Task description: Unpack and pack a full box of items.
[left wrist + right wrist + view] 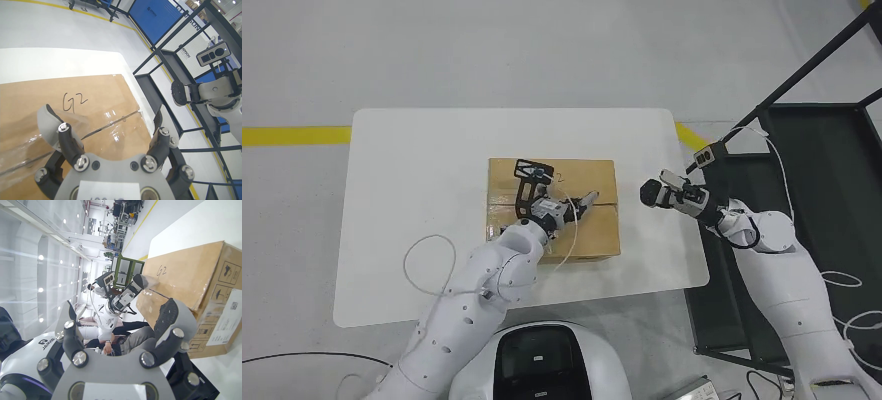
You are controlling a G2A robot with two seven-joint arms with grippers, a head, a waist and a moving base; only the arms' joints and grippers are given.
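A sealed cardboard box (542, 235) marked with a hand-written "G2" stands in the middle of the white table (412, 180). Clear tape (113, 128) runs along its closed top seam. My left gripper (580, 205) hovers open just over the box top (85, 94), its jaws set either side of the seam, one fingertip (46, 113) at the tape near the marking. My right gripper (650, 192) is open and empty in the air beside the box's right end, apart from it. From the right wrist, the box (189, 275) shows its labelled end and the left gripper (140, 280) on top.
A black metal shelf rack (802, 190) stands close against the table's right edge, behind the right arm. A white cable (427, 262) loops on the table near its front left. Bare table lies left of and behind the box.
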